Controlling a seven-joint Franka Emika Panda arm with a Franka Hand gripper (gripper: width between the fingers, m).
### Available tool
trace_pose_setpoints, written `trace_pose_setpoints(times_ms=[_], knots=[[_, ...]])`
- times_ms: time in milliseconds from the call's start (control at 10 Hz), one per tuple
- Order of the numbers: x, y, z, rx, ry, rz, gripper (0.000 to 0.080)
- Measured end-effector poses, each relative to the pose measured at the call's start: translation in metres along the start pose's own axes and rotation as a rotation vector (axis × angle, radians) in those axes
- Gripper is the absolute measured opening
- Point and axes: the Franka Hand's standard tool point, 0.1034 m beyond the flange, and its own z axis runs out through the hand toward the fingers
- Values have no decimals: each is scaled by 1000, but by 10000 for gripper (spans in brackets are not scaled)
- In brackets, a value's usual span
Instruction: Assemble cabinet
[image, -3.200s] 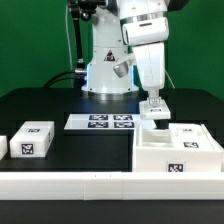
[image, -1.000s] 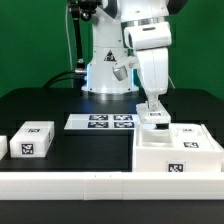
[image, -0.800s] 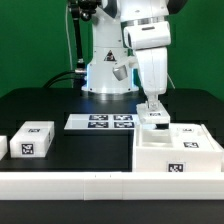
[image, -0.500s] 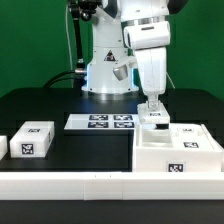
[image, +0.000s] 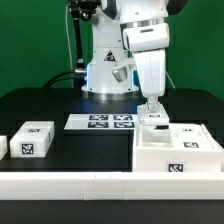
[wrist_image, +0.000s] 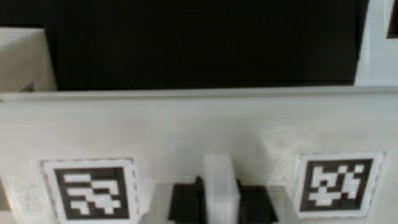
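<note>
Cabinet (image: 180, 152) sits at the exterior view's right, just in front of the gripper (image: 153, 112). Fingers (wrist_image: 183, 204) straddle the thin upright rib of a separate white tagged piece. They pinch it.

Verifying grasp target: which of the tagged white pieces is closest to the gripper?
The separate piece between the fingers, just behind the cabinet, the large box-shaped body on the exterior view's right. The small block sits far off on that view's left.
</note>
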Motion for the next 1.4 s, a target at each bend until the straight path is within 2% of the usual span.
trace_pose_setpoints(times_ms=[300, 600, 900, 1400], knots=[[-3, 11, -1, -6, 5, 11, 62], [-5, 14, -1, -4, 5, 16, 62], [-7, 16, 1, 18, 4, -45, 62], [-8, 16, 2, 27, 3, -22, 62]])
